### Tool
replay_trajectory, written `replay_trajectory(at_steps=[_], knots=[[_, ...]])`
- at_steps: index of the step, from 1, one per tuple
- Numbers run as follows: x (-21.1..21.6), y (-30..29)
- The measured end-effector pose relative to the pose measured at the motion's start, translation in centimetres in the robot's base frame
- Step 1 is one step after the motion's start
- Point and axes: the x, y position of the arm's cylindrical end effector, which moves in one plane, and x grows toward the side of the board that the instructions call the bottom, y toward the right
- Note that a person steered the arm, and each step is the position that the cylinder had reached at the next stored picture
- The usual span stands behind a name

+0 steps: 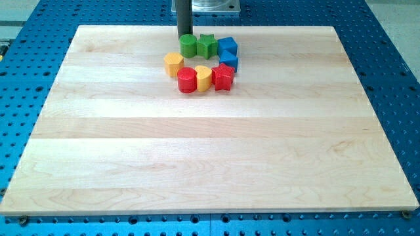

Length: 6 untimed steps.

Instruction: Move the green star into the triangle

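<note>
The green star (pixel 207 45) lies near the top middle of the wooden board (pixel 210 151), between a green cylinder (pixel 189 46) on its left and a blue cube (pixel 227 47) on its right. A second blue block (pixel 230 63) sits just below the cube; I cannot make out its shape. Below them a yellow hexagon (pixel 173 63), a red cylinder (pixel 187 80), a yellow block (pixel 203 77) and a red star (pixel 223 77) close a loose ring. My tip (pixel 185 37) is at the green cylinder's top edge, up and left of the green star.
The board lies on a blue perforated table (pixel 26 78). The arm's grey mount (pixel 210 5) shows at the view's top above the blocks.
</note>
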Motion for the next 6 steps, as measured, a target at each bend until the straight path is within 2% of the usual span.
replay_trajectory(at_steps=[3,4,6], knots=[[1.8,0.2],[0.7,5.5],[2.3,8.4]])
